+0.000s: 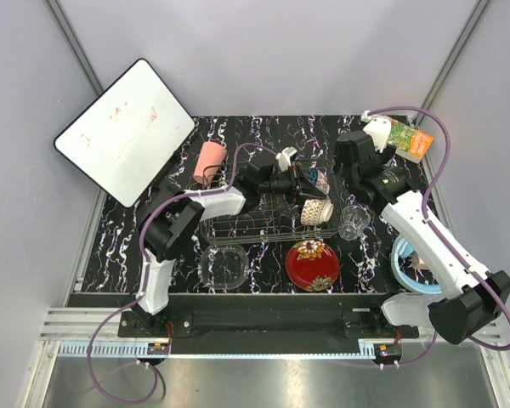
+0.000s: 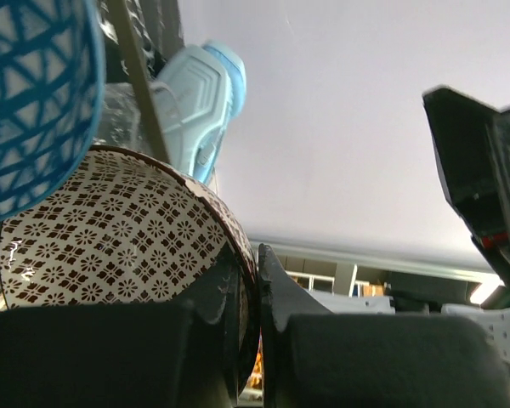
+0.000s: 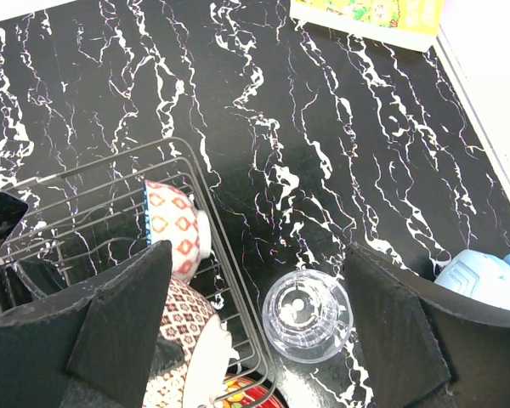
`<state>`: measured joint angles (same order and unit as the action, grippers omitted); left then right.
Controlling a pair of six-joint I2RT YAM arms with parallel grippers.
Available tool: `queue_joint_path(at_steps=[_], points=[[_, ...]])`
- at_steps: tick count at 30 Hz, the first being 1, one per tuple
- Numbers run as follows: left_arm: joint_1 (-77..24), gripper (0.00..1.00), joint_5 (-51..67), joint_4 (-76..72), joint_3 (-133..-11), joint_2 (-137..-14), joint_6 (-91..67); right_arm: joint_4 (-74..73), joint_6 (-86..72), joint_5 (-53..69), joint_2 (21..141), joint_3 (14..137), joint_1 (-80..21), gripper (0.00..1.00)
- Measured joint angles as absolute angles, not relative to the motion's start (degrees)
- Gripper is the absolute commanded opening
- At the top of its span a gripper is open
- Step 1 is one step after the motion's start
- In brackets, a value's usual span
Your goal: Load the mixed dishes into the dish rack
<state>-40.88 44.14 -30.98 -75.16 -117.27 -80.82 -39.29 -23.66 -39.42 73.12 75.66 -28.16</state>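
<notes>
The dish rack (image 1: 238, 228) is a silver wire basket in the middle of the table. My left gripper (image 1: 304, 194) reaches over its right end, shut on the rim of the beige patterned bowl (image 2: 110, 242), which stands on edge in the rack (image 3: 187, 289). The blue patterned bowl (image 2: 30, 93) sits just behind it. My right gripper (image 3: 259, 285) hangs open above the small clear glass (image 3: 308, 316), which stands upright right of the rack. On the table lie the red floral plate (image 1: 313, 263), the clear glass bowl (image 1: 223, 266) and the pink cup (image 1: 210, 160).
A white board (image 1: 123, 127) leans at the back left. The green-orange book (image 1: 410, 138) lies at the back right. Blue headphones (image 1: 406, 265) rest near the right arm's base. The plate and glass bowl sit in front of the rack.
</notes>
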Motion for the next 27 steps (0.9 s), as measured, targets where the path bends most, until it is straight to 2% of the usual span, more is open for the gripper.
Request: queue_joint_path(at_steps=[27], points=[[-40.7,0.0,40.1,-37.4,-71.8,-117.4,-92.5,-38.9,-25.7,-34.6,73.1,73.9,-28.1,0.86]])
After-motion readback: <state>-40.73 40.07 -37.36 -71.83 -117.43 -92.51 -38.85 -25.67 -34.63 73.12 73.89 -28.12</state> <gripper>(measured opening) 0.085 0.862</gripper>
